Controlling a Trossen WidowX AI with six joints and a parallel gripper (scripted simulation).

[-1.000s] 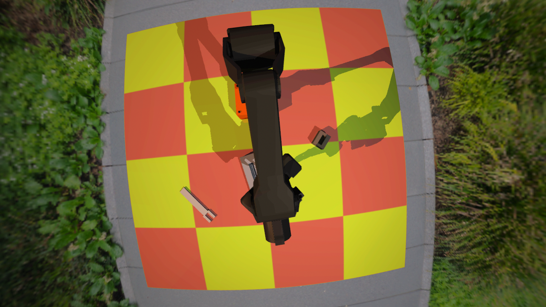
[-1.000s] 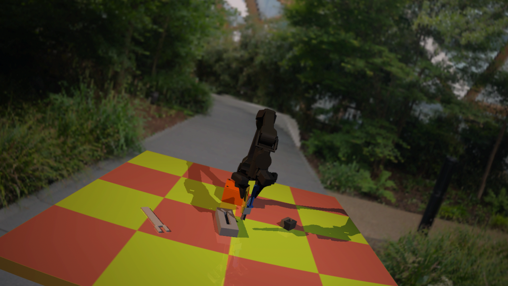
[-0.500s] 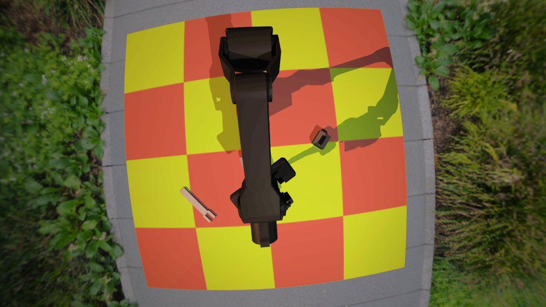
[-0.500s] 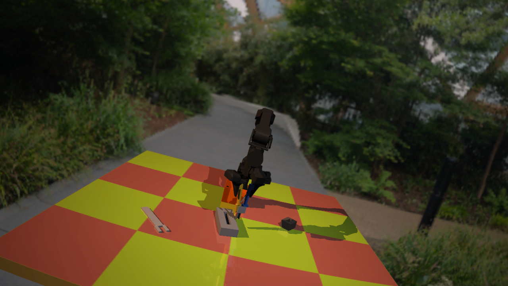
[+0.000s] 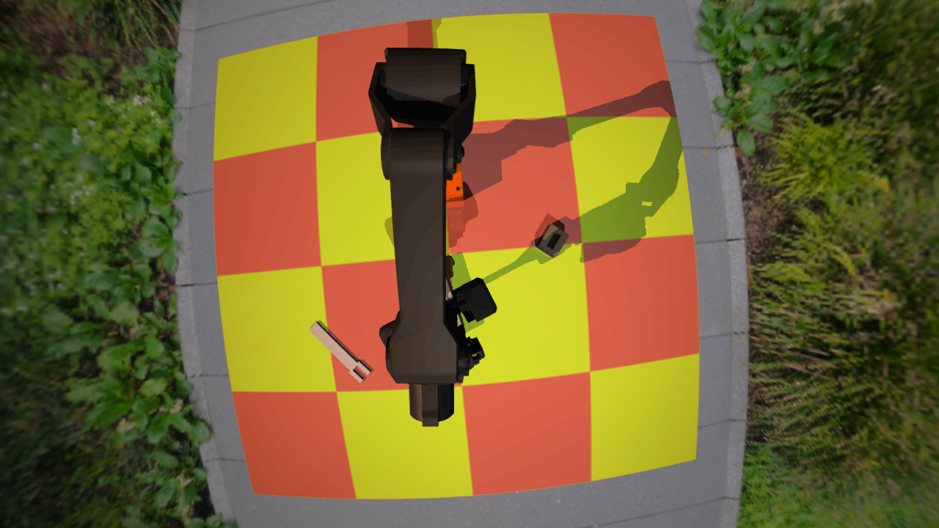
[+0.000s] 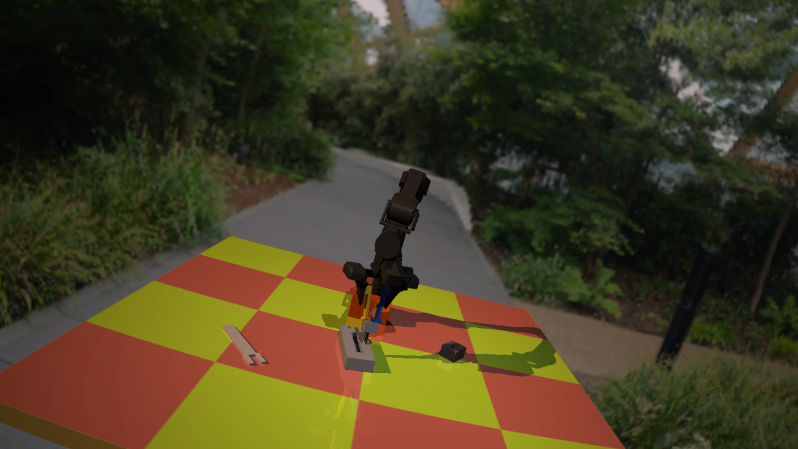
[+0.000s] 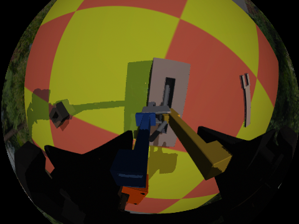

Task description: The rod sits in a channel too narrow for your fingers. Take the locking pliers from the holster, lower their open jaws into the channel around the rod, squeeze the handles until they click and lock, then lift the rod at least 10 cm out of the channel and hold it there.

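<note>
The tool (image 6: 372, 301) (image 7: 166, 133) is clamped on the pliers (image 6: 370, 327) (image 7: 156, 109) — handles spread. Their head hangs near the channel block (image 6: 360, 363) (image 7: 184, 74); the rod (image 7: 167, 93) lies inside.

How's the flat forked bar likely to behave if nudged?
The forked bar will probably slide or pivot rather than tip, since it lies flat and low. Its straight, slab-like shank suggests it's stiff. The two narrow prongs look like the weakest part, though the material is unclear.
</note>
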